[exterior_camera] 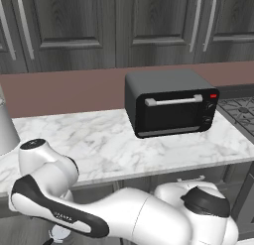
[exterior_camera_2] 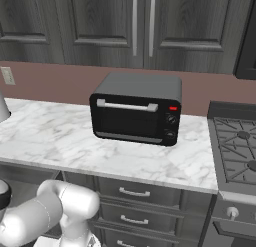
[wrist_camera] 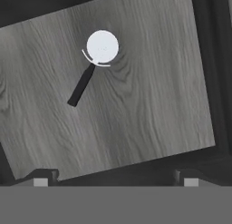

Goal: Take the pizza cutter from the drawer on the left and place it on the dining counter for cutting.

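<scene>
Marble tabletop (exterior_camera: 99,145) carries a black toaster oven (exterior_camera: 171,102); from the right, drawers (exterior_camera_2: 135,193) sit shut beneath. In the hand view, the drawer (wrist_camera: 149,96) holds the pizza cutter (wrist_camera: 93,64); the hand (wrist_camera: 115,180) hovers above, jaws wide.

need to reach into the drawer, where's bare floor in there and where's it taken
In the hand view, the drawer floor is bare wood grain to the right of and below the pizza cutter. The cutter takes the upper left middle, its handle slanting down-left. The open gripper hangs above the near edge.
</scene>
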